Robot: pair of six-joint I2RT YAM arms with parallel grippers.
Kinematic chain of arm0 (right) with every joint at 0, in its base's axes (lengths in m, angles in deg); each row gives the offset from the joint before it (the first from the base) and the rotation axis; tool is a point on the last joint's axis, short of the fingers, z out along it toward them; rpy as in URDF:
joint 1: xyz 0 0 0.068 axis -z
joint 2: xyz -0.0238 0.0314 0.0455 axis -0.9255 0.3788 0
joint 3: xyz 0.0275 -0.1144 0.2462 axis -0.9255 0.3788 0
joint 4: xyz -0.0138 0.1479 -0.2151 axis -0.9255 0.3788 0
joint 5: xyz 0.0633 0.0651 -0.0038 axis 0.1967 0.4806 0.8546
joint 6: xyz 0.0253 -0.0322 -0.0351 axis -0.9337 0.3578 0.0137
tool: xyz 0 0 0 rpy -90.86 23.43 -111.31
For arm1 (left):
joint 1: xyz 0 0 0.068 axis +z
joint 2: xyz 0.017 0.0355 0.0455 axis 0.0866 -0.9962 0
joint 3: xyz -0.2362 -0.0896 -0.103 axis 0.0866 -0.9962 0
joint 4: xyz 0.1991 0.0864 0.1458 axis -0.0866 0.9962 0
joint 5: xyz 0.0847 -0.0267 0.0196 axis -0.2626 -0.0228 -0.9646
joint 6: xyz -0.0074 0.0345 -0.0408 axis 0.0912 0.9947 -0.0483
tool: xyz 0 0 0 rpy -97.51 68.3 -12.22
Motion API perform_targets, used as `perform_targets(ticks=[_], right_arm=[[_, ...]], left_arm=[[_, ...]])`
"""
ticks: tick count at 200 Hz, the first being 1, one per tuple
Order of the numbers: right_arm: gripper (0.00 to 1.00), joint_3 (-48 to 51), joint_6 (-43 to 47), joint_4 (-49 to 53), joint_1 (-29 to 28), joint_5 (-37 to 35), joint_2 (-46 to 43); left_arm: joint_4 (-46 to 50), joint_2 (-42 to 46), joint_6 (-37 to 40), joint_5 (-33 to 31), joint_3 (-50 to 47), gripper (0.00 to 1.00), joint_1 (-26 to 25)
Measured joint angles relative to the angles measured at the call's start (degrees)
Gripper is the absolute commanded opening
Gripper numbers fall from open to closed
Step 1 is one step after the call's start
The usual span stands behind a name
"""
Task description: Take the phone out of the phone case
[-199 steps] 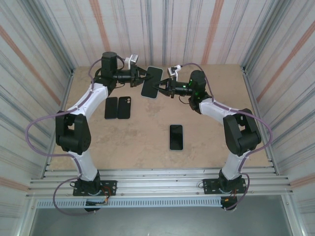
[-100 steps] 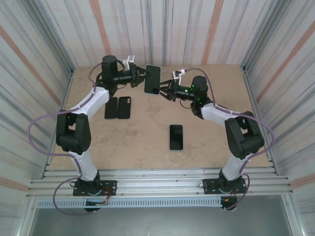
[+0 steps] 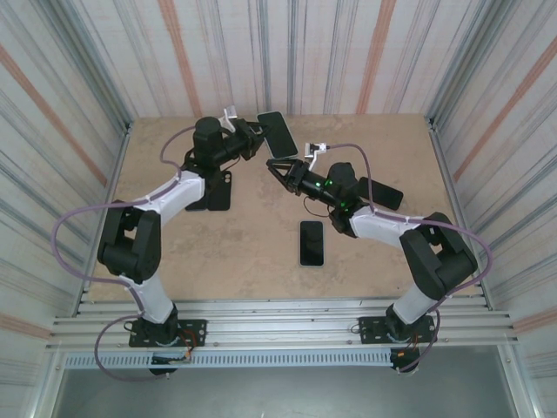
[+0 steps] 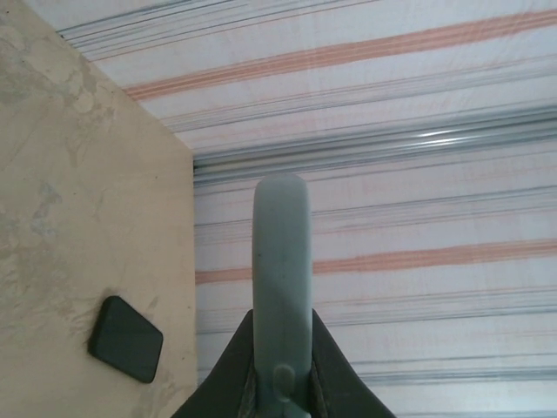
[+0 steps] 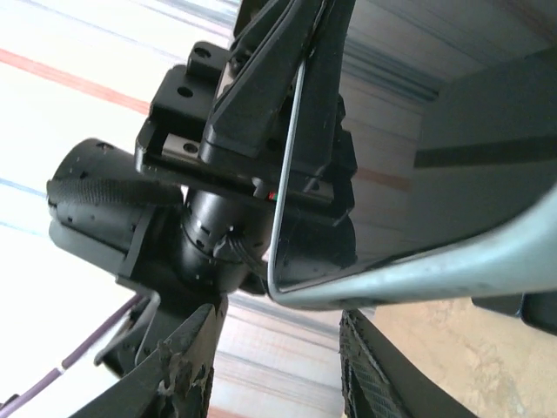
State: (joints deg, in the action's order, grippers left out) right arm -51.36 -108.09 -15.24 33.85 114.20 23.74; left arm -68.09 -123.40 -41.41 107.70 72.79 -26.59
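Top external view: the left pincer (image 3: 261, 138) is clamped on the phone case (image 3: 278, 133), holding it up in the air over the table (image 3: 261, 287) toward 12 o'clock. The case has a pale rim around a dark face, which I read as the phone (image 3: 276, 131) sitting in it. The right pincer (image 3: 277, 167) is just at 5 o'clock of the case with its fingers spread, and I see nothing between them. A spare dark phone (image 3: 312, 242) lies flat near the middle of the table, slightly toward 5 o'clock. Another dark slab (image 3: 380, 193) is at 3 o'clock beside the right arm, and a dark pair (image 3: 219, 187) lies at 9 o'clock, partly under the left arm.

Left wrist view: I see the phone case (image 4: 281, 252) edge-on, upright, pinched at its lower end by the left pincer (image 4: 281, 344), with a finger (image 4: 239, 357) pressed to each side. A dark slab (image 4: 126, 340) lies on the table (image 4: 70, 218) at 8 o'clock, close to the edge under the striped wall (image 4: 418, 131).

Right wrist view: the right pincer (image 5: 278, 322) stands open, with its fingers (image 5: 187, 366) well apart at 6 o'clock. The pale rim of the phone case (image 5: 435, 252) runs just beyond the tips, touching neither as far as I can tell. The left pincer (image 5: 296, 35) grips the case's edge at 12 o'clock.
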Motion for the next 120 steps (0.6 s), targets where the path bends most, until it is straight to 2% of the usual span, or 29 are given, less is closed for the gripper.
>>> perform_targets(ticks=[60, 120], right_arm=[[0.29, 0.9, 0.4, -3.3, -0.9, -6.4, 0.0], [0.25, 0.9, 1.3, -4.3, -1.4, -8.2, 0.0]], left_arm=[[-2.2, 2.5, -3.1, -5.3, -2.9, 0.00, -1.3], [-3.2, 2.8, -4.4, -6.6, -3.0, 0.00, -1.9]])
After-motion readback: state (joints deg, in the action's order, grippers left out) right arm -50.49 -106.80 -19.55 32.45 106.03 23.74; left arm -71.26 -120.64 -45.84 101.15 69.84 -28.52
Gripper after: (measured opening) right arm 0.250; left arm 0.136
